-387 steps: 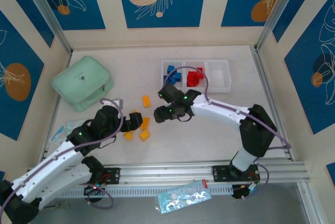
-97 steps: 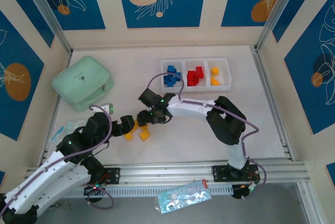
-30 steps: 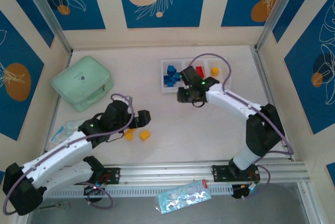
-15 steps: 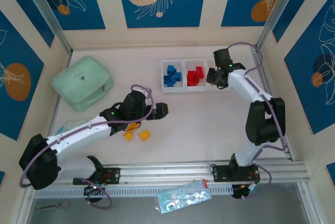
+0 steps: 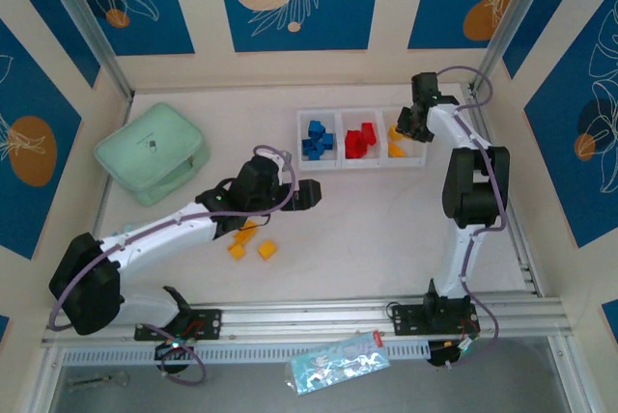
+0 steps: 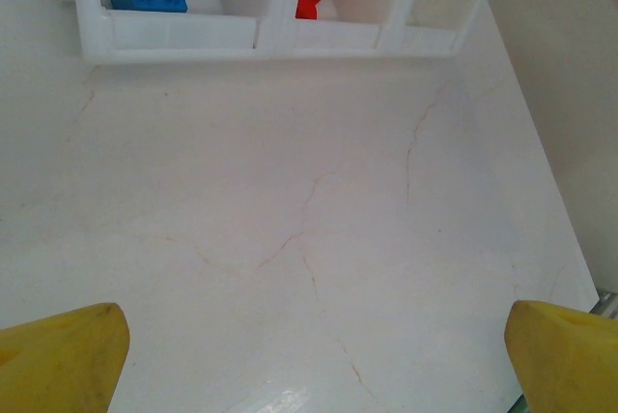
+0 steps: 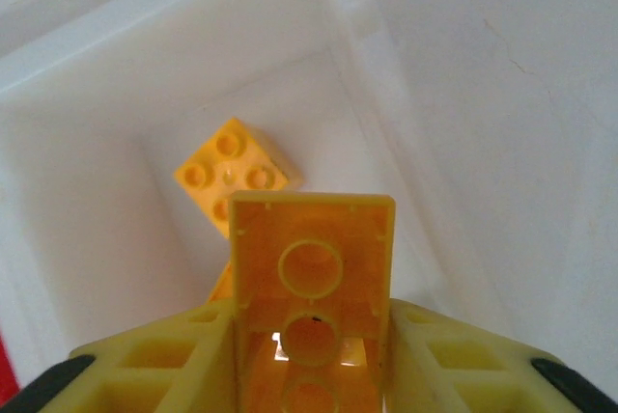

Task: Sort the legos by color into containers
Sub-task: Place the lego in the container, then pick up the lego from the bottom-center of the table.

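Observation:
The white tray (image 5: 359, 165) has three containers in a row: blue legos (image 5: 316, 138) on the left, red legos (image 5: 360, 140) in the middle, yellow ones (image 5: 396, 146) on the right. My right gripper (image 5: 407, 130) hangs over the right compartment (image 7: 97, 75), opening around a yellow lego (image 7: 311, 268) whose hollow underside faces the wrist camera. Another yellow lego (image 7: 232, 177) lies on the floor below. My left gripper (image 5: 311, 194) stands wide open over bare table in front of the tray (image 6: 241, 37), fingertips (image 6: 58, 355) far apart. Three yellow legos (image 5: 253, 244) lie loose under the left arm.
A mint green zip case (image 5: 152, 152) sits at the back left of the table. A plastic packet (image 5: 338, 360) lies below the front rail. The right metal post and wall stand close beside the tray's right end.
My right gripper carried the yellow lego from the tray's front to over the right compartment. My left gripper swung right, away from the loose yellow legos, towards the tray.

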Tool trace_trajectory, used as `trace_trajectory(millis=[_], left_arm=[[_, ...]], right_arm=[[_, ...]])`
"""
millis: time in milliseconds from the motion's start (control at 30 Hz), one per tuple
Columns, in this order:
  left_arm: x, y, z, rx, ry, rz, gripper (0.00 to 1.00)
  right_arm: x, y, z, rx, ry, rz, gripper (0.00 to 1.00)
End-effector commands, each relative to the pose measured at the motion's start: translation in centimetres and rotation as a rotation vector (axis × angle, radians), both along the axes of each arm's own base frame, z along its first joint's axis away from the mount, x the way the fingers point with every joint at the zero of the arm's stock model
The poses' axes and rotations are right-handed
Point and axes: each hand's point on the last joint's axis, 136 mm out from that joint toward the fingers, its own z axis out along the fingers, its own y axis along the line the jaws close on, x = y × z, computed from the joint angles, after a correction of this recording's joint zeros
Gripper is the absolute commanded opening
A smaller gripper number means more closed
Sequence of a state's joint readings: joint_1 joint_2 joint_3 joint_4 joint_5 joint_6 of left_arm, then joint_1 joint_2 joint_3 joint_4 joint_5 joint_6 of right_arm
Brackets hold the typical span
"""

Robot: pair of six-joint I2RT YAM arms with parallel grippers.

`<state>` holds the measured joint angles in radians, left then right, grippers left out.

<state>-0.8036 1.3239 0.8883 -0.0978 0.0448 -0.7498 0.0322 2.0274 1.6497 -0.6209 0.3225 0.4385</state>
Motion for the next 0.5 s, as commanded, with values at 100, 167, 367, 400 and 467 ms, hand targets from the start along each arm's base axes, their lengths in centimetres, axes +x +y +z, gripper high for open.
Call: trace_trajectory(millis=[100,167,367,400,467], left_arm=[[0.0,-0.4,1.9,-0.013,-0.044,-0.022,0.99],[0.0,-0.2,2.1,-0.013,-0.053,-0.013,0.99],[-0.3,1.0,2.5,0.005,-0.072,0.005,0.99],[-0.4,1.4,2.4,0.013,-0.071,0.010,0.99],[-0.7,2.0,2.3,0.026,-0.071,0.018,0.99]], right_arm=[[0.2,0.7,2.2,0.002,-0.032,0.025,0.53],[-0.1,1.4,3.2,0.008,-0.052,0.041,0.55],[-3.2,5.3,5.7,0.045,-0.097,0.110,0.55],[-4.0,6.0,5.7,0.051,-0.093,0.116,0.56],[-5.6,7.6,5.9,0.076,-0.093,0.149,0.56]])
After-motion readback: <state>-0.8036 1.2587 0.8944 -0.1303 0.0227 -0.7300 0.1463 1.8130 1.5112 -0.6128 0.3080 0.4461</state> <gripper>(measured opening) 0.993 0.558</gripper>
